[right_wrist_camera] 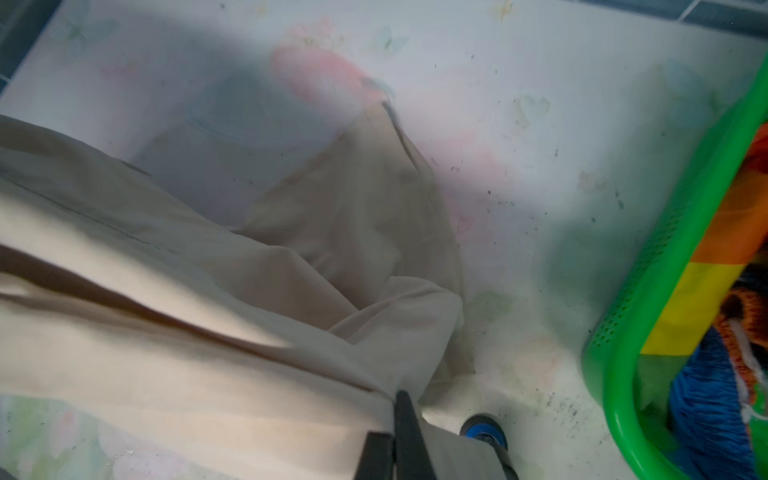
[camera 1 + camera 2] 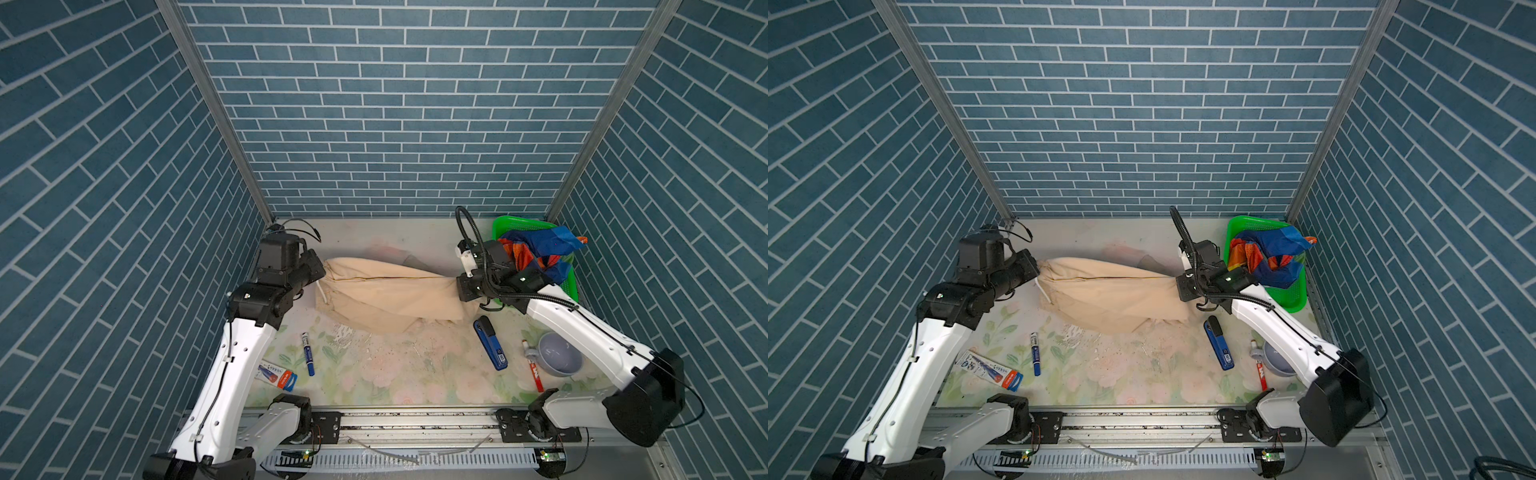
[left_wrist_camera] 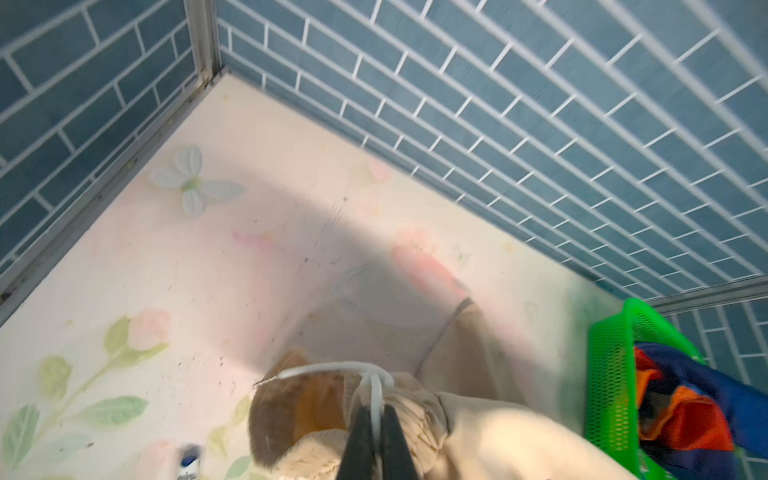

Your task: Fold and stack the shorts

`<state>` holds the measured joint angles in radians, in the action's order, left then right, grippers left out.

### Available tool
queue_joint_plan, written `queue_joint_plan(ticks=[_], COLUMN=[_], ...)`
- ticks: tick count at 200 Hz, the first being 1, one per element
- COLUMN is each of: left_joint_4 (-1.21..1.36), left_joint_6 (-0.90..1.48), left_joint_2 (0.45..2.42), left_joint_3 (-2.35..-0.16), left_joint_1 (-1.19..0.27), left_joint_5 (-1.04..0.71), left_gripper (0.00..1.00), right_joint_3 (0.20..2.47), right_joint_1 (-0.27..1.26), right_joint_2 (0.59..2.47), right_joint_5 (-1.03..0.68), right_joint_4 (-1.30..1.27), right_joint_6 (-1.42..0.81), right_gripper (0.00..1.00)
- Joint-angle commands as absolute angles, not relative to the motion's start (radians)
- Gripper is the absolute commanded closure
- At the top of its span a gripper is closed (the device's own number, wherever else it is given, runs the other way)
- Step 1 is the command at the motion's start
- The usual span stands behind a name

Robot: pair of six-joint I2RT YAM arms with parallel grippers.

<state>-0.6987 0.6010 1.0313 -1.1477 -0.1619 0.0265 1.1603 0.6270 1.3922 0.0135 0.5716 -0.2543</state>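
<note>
A pale tabletop (image 2: 395, 386), printed with faint flowers and speckled with dark crumbs, sits in a booth with three blue brick-pattern walls (image 2: 395, 124). Two white-and-black robot arms (image 2: 232, 374) (image 2: 582, 332) reach in.

One pair of beige shorts of plain cloth (image 2: 386, 295) is held up, stretched between the two grippers, over the middle of the table. At its left end the left gripper (image 3: 375, 409) is pinched together on the waistband, by the white drawstring (image 2: 322, 293).

On the near side of the beige shorts, from left:
- one flat red, white and blue packet (image 2: 277, 376)
- one blue marker pen (image 2: 308, 354)
- one blue-and-black oblong tool (image 2: 491, 345)
- one red marker pen (image 2: 533, 368)
- one round grey-blue cup (image 2: 557, 361), just beside the red pen

At the right end of the beige shorts, the right gripper (image 1: 395, 411) is clamped on the leg hem. Just right of them, one green plastic mesh basket (image 2: 568, 284) holds the crumpled rainbow-striped shorts of shiny cloth (image 2: 536, 253). That makes two pairs of shorts.
</note>
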Motion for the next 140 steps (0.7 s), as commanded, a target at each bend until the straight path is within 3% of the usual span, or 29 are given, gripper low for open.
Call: queue_joint_plan(ticks=[1, 18, 39, 58, 140], left_joint_4=[-0.624, -0.599, -0.588, -0.583, -0.566], left_joint_6=[0.626, 0.628, 0.614, 0.601, 0.567], left_joint_2=[1.004, 1.000, 1.006, 1.022, 1.051], left_joint_3=[-1.046, -0.974, -0.927, -0.912, -0.893], left_joint_1=[-0.150, -0.143, -0.125, -0.106, -0.020], left_joint_5=[0.052, 0.056, 0.063, 0.060, 0.003], left_gripper=[1.00, 1.00, 1.00, 1.00, 1.00], right_joint_3=[1.117, 1.075, 1.033, 1.004, 0.936], right_joint_1=[0.623, 0.623, 0.625, 0.624, 0.622], right_joint_2=[1.479, 1.535, 1.567, 1.573, 1.580], right_joint_5=[-0.041, -0.081, -0.125, -0.129, -0.045], right_joint_4=[0.489, 0.429, 0.384, 0.364, 0.418], right_joint_6=[-0.310, -0.321, -0.327, -0.321, -0.271], right_gripper=[0.96, 0.82, 0.54, 0.44, 0.43])
